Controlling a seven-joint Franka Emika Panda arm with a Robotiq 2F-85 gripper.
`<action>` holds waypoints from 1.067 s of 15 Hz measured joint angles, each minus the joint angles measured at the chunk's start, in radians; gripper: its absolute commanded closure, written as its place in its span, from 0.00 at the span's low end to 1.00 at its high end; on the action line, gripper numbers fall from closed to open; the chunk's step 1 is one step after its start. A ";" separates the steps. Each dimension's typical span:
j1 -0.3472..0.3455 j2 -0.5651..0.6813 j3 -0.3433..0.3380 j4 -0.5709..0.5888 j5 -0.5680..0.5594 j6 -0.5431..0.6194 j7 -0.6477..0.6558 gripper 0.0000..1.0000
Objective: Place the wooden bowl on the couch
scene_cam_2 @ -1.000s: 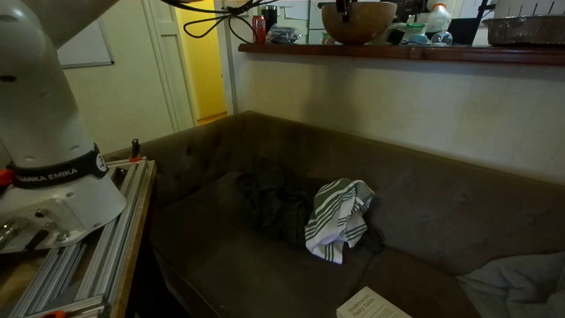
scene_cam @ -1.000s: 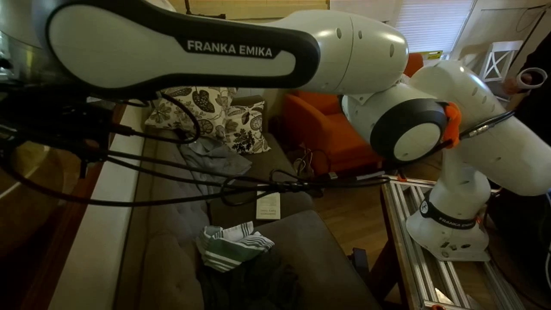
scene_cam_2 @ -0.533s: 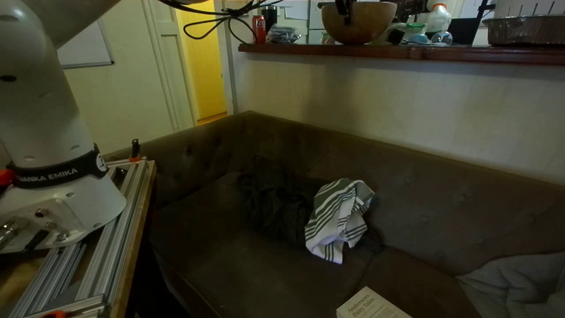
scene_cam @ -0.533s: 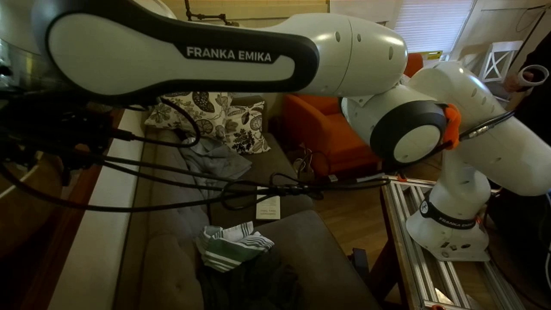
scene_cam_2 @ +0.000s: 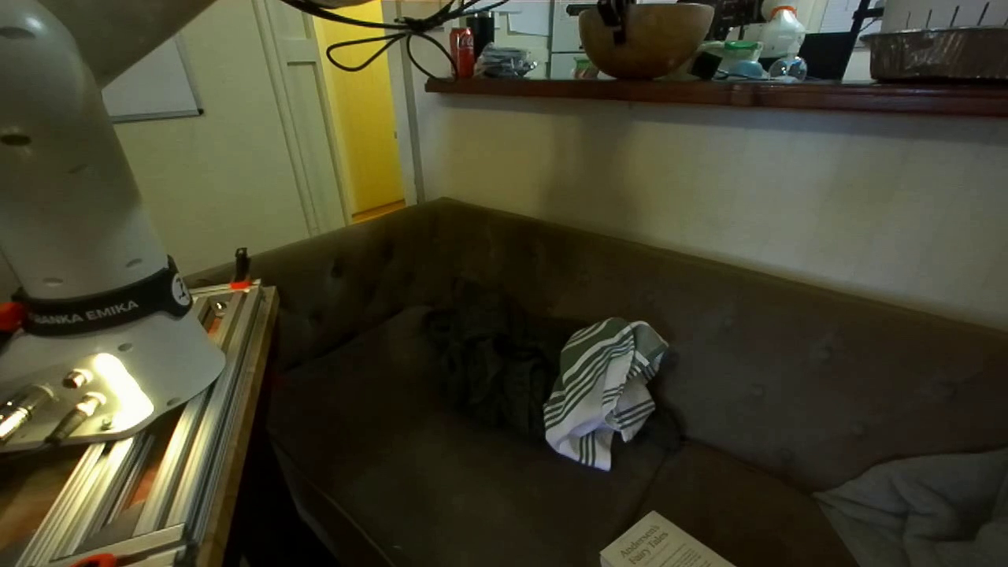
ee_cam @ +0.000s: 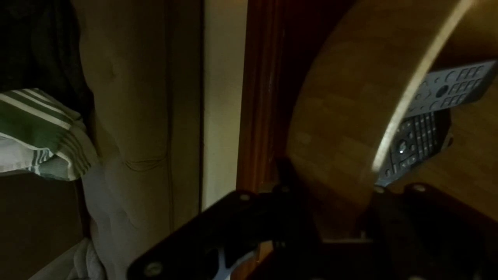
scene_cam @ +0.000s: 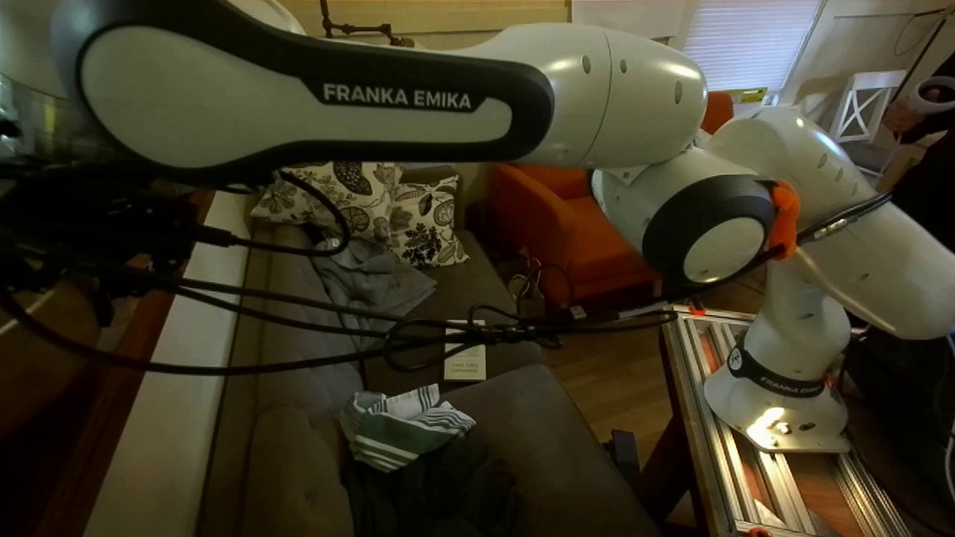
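Note:
The wooden bowl [scene_cam_2: 661, 47] stands upright on a dark red-brown ledge behind the couch [scene_cam_2: 441, 488]. In the wrist view, the wall of the wooden bowl [ee_cam: 338, 116] runs down between the dark fingers of my gripper [ee_cam: 330, 190], one outside and one inside the rim. They are closed on that wall, though dim light and blur hide the exact contact. Two remote controls [ee_cam: 447, 91] lie inside the bowl. An exterior view shows only part of the bowl [scene_cam: 45, 388] at the left edge, behind cables. The grey-brown couch [scene_cam: 552, 447] lies below the arm.
On the couch are a striped towel [scene_cam_2: 602, 394], dark cloth [scene_cam_2: 496, 370], a book [scene_cam_2: 661, 543], a grey blanket [scene_cam_2: 929, 504] and floral pillows [scene_cam: 425, 224]. The ledge [scene_cam_2: 504, 88] also bears a red can [scene_cam_2: 463, 53] and a foil tray [scene_cam_2: 937, 55]. Cables [scene_cam: 515, 332] hang under the arm.
My gripper's jaws have come together on the bowl's wall. The bowl has shifted slightly to the right along the ledge. A bright light now falls on the robot's base.

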 measured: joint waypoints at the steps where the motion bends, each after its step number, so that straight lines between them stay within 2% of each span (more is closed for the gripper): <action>1: -0.001 -0.001 0.002 0.000 0.000 -0.002 -0.001 0.96; 10: -0.043 -0.105 -0.004 0.006 0.000 -0.005 0.044 0.96; 13: -0.056 -0.146 -0.027 0.006 -0.003 -0.023 0.126 0.96; 16: -0.060 -0.164 -0.057 0.006 -0.024 -0.101 0.241 0.96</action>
